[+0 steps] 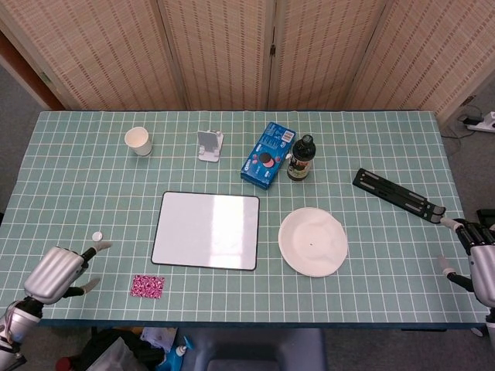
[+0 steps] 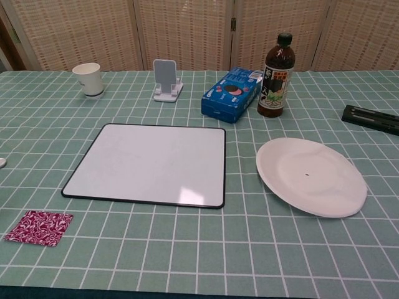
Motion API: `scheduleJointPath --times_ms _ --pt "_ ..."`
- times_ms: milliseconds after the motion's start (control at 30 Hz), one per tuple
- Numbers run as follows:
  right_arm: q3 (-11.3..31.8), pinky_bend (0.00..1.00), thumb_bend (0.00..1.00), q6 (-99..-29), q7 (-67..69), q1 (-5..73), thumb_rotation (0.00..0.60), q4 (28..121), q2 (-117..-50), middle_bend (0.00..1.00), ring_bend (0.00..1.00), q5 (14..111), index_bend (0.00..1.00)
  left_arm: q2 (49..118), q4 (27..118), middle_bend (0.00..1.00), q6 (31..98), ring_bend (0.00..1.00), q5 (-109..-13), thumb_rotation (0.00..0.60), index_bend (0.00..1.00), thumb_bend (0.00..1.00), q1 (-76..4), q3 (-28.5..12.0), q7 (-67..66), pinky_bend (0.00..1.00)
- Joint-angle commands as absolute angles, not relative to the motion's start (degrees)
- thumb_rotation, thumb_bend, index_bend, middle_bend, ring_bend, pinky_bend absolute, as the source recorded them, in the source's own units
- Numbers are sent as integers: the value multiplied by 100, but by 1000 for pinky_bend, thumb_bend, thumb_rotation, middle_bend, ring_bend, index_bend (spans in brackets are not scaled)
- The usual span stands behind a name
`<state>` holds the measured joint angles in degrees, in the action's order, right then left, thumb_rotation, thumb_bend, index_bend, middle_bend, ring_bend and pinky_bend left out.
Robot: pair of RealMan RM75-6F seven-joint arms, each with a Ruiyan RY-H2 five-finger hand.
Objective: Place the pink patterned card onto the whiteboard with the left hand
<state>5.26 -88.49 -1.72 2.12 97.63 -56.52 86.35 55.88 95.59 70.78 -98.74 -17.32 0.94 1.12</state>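
Here, the silver left hand [image 1: 56,272] hangs over the near left edge of the green checked tablecloth [image 1: 371,139], fingers spread and holding nothing. Just beside it, toward the centre, lies the pink patterned card [image 1: 147,285], flat on the cloth and apart from the fingers. The card sits just off the near left corner of the black-framed rectangular whiteboard [image 1: 206,229], not touching it. A small white round cap [image 1: 97,236] lies left of the whiteboard. A white round plate [image 1: 312,241] rests to the whiteboard's right. Far right of the whiteboard, at the table's edge, the right hand [image 1: 479,261] shows with fingers apart, empty.
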Motion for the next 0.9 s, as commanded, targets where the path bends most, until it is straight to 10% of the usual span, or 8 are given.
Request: scheduleJointPath --times_ms 33,900 --pt "517 301 250 -8852 -162 207 600 9768 -5646 251 232 8643 225 5610 9667 962 6828 953 -9931 600 216 256 -1898 181 3 970" --pt "452 301 250 -8869 -52 124 600 9737 -5645 251 232 8596 225 6651 9502 984 5545 973 -9396 600 257 231 -2507 400 -746 976"
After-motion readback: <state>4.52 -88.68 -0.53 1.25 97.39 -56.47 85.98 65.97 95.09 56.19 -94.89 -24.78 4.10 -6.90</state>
